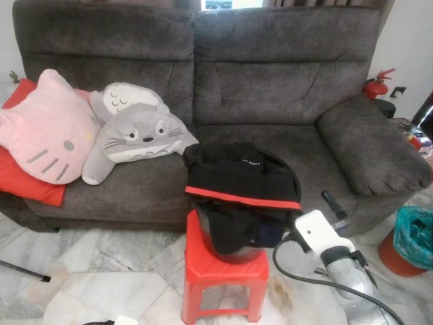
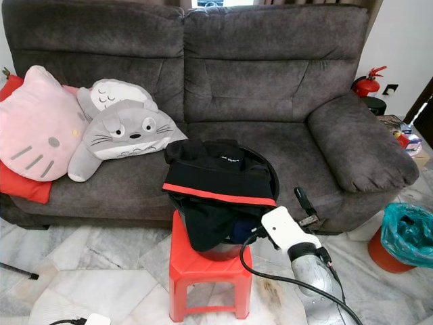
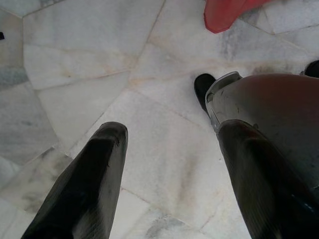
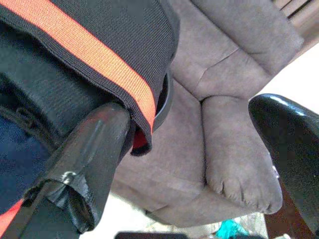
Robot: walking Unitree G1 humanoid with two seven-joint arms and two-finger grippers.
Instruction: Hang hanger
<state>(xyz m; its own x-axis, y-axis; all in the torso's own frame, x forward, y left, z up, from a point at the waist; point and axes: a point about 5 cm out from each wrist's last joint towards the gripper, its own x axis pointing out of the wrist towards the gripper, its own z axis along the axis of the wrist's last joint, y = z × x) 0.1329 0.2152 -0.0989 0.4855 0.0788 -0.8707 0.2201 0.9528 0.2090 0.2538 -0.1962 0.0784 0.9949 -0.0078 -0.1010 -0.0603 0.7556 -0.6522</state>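
Right gripper (image 4: 189,149) reaching for the laundry on the red stool (image 1: 223,274)

Its fingers are standing spread and empty, one pressing the black garment with an orange stripe (image 1: 241,184) that is draping over the dark basket (image 2: 269,177). No hanger is visible; the soft, limp cloth is probably best pinched at the banded hem. Left gripper (image 3: 174,174) is hanging open above the marble floor (image 3: 75,74).
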